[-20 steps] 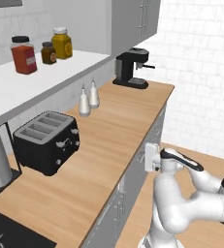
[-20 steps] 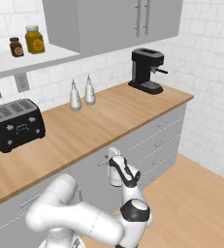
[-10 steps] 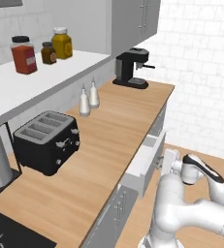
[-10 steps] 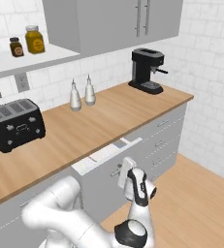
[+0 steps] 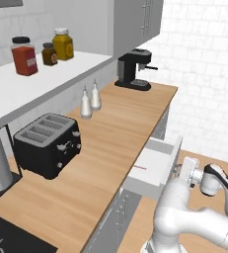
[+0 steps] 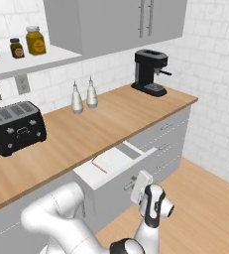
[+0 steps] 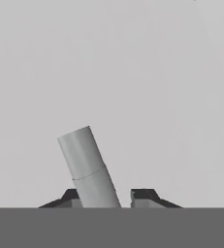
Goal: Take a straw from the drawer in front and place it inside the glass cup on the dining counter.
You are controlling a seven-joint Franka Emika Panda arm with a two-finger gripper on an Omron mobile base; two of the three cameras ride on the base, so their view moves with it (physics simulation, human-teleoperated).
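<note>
A: What finish did the worktop [image 5: 120, 123] show?
B: Light wood, matt (visible grain). The drawer [image 6: 117, 164] looked smooth, matt grey outside, white inside.
A: The toaster [image 5: 48, 144]?
B: Black, slightly glossy; its handle [image 7: 88, 167] looked like brushed metal.

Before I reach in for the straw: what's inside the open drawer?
The drawer stands pulled out, white inside. A thin red straw lies on its floor, also seen from the left base view. The back part under the worktop is hidden.
</note>
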